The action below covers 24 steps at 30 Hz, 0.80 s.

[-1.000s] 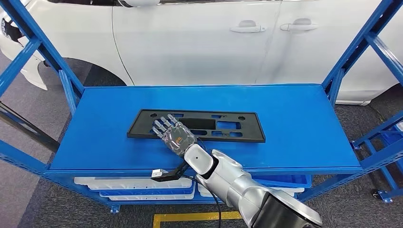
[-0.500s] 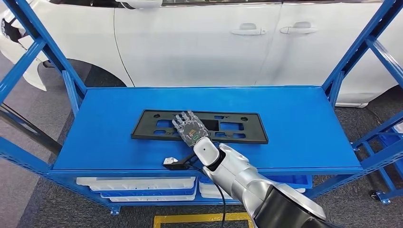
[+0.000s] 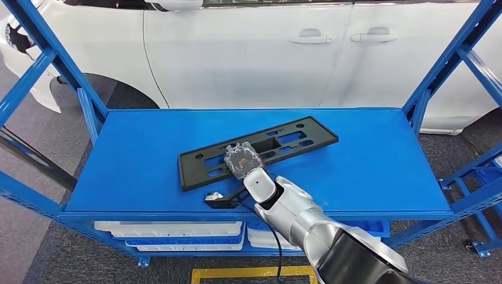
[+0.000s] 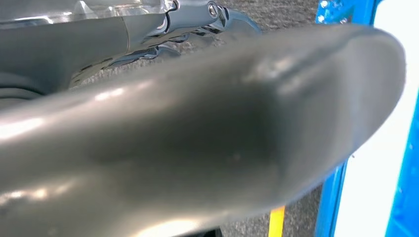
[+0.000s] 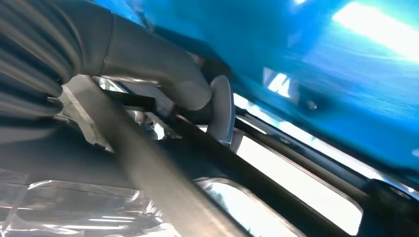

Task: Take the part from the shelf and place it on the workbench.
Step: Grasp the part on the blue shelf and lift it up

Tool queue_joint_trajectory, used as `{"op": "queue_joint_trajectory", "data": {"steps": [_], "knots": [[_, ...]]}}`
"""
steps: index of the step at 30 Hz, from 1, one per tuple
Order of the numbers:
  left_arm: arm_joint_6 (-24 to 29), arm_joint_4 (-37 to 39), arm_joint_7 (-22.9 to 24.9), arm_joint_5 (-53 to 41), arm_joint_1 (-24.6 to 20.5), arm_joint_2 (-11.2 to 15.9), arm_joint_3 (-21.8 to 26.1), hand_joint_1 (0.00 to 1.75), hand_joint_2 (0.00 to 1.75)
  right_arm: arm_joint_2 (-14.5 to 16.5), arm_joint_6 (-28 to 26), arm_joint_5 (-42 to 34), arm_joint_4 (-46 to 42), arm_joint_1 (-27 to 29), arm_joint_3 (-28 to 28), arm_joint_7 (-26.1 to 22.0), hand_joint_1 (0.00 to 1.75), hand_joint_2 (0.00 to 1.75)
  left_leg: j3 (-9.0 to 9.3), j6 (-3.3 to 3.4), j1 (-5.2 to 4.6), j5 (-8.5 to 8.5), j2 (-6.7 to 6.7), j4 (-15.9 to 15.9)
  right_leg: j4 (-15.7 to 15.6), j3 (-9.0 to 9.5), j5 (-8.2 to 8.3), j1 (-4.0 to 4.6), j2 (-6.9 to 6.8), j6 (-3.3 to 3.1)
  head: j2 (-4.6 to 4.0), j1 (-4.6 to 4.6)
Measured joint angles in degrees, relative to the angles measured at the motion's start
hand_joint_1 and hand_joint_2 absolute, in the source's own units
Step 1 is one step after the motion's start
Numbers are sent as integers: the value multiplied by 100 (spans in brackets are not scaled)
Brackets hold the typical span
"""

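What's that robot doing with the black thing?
The right robot hand grips a long black part with cut-out holes, near its middle. The part sits slanted on the blue shelf, with a white car behind. It hasn't gone to a workbench yet.

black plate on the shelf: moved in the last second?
Yes. The black plate has swung against the blue shelf: its right end is now nearer the car, gripped by the right hand.

A car workshop or assembly hall: a white car (image 3: 254, 53) stands just behind a blue steel shelf (image 3: 379, 154), white trays (image 3: 171, 232) sit on the shelf's lower level, and yellow floor marking (image 3: 248, 271) runs across the grey floor
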Motion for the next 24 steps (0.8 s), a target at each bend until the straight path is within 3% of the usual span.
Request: {"op": "queue_joint_trajectory", "data": {"steps": [2,5,6,7,9,11,12,15,16,18,20,21,22,24], "knots": [[-16,-1,-68,-6,2,-5,10,0,0,5,-49,-15,-1,-3,-64,-5,175,175,-143,-53,13,-222,6,339,-54,28,28,-30,-16,-56,0,-8],[-20,0,-118,-9,11,-9,25,0,0,7,-107,-27,0,27,-141,-30,175,175,-668,-113,31,-716,11,1442,-55,23,28,-27,-21,-80,1,-13],[-20,1,-131,-12,18,-10,27,0,44,7,-140,-43,1,39,-162,-39,175,175,-767,-124,34,-729,11,1623,-51,23,23,-25,-20,-81,1,-13],[-20,0,-157,-19,22,-11,27,0,87,7,-206,-72,0,47,-191,-51,175,175,-761,-127,36,-627,11,1577,-44,26,18,-26,-17,-76,1,-13],[-15,-1,-272,-56,20,-10,29,0,175,7,-439,-188,-11,54,-292,-109,175,175,-464,-112,40,-196,15,875,-21,38,-3,-29,-12,-50,1,-13],[-17,-1,-439,-98,12,-10,39,0,175,-2,-750,-362,-51,58,-465,-245,175,175,-166,-62,21,65,16,188,13,22,-21,-8,-5,-3,1,-9],[-26,-1,-517,-107,12,-11,51,0,175,-11,-935,-475,-98,66,-577,-351,175,175,-116,-28,9,92,14,50,25,3,-20,1,-1,24,1,-8],[-49,-1,-678,-101,36,-16,128,0,175,-68,-1500,-979,-485,144,-1027,-844,175,175,-137,81,7,105,10,22,48,-36,-27,0,5,114,1,-5],[-56,-1,-702,-86,43,-21,161,0,175,-105,-1614,-1239,-741,201,-1215,-1093,175,175,-135,120,19,117,13,9,134,-74,-97,-4,4,143,1,-1],[-90,-1,-716,-31,58,-30,250,0,175,-221,-1635,-1980,-1525,413,-1614,-1731,175,175,-131,178,33,130,17,-9,662,-310,-409,-16,2,188,1,8],[-138,1,-712,20,91,-32,359,0,175,-363,-1431,-2720,-2539,711,-1963,-2268,175,175,-132,206,29,121,16,-4,1466,-696,-751,-25,1,213,1,12],[-158,1,-712,34,108,-33,401,0,175,-425,-1320,-2985,-2999,855,-2098,-2425,175,175,-127,212,27,114,15,0,1717,-824,-803,-29,1,219,1,11],[-181,1,-711,52,121,-33,442,0,175,-480,-1235,-3251,-3406,989,-2217,-2566,175,175,-121,214,26,106,11,3,1739,-845,-739,-32,0,216,1,12],[-237,1,-720,91,132,-38,525,0,175,-581,-1083,-4040,-4174,1260,-2416,-2971,175,175,-101,203,22,87,-8,11,1125,-566,-365,-31,-2,176,1,16]]}}
